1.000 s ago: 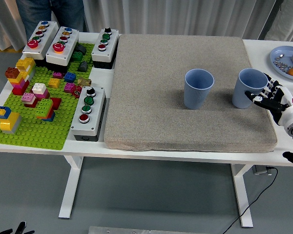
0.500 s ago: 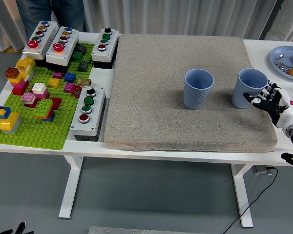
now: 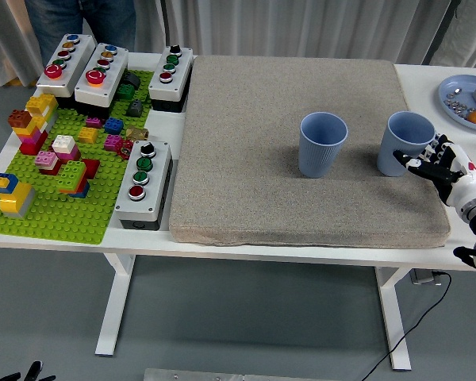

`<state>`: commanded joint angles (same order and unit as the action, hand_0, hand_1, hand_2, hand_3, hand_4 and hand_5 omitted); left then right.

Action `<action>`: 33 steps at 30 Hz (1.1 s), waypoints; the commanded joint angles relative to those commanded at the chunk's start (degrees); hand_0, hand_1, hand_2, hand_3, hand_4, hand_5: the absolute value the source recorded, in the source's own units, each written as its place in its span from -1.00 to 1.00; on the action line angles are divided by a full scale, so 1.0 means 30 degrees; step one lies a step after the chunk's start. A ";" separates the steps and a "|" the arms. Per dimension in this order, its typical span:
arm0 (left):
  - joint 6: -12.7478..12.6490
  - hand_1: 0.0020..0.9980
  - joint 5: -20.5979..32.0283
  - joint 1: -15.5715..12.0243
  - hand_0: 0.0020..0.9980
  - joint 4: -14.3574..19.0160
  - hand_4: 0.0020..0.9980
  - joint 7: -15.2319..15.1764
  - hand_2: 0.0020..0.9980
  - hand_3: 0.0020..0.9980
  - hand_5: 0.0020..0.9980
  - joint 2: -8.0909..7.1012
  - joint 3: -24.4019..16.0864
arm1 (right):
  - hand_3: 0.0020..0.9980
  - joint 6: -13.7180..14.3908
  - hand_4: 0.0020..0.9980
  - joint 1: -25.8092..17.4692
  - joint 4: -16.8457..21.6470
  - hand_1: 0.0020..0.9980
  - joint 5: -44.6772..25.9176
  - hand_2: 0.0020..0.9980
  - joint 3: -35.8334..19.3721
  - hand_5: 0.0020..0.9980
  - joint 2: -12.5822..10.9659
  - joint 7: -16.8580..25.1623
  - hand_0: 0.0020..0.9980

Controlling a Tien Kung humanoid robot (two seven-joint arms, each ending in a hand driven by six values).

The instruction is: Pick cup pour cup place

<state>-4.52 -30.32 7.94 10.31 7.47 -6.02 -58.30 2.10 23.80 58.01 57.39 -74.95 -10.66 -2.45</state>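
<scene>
While you watch from the head view, your right hand [image 3: 443,164] sits just beside the right blue cup [image 3: 405,144] on the grey mat [image 3: 301,151], its fingers [image 3: 423,163] spread and holding nothing, tips at the cup's wall. A second blue cup [image 3: 322,144] stands upright nearby, to its left on the mat.

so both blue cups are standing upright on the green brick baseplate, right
Not quite. In the head view both blue cups, the left cup and the right cup, stand upright on the grey mat, not on the green baseplate.
</scene>
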 joint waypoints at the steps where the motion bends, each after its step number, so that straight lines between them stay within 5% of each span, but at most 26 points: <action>1: 0.0002 0.33 0.0005 0.0007 0.42 0.0000 -0.08 -0.0001 0.47 0.31 0.96 -0.0003 0.0011 | 0.91 0.0004 0.67 0.0044 -0.0033 0.76 0.0006 0.96 0.0000 -0.36 0.0023 0.0002 0.85; 33: -0.0015 0.32 0.0004 -0.0007 0.42 0.0000 -0.07 -0.0020 0.47 0.32 0.96 -0.0033 0.0023 | 0.90 0.0111 0.67 0.0571 -0.0691 0.76 -0.0060 0.96 0.0308 -0.35 0.0480 0.0054 0.85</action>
<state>-4.56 -30.30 7.91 10.31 7.41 -6.12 -58.23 2.43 25.51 55.94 57.21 -74.02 -9.22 -2.29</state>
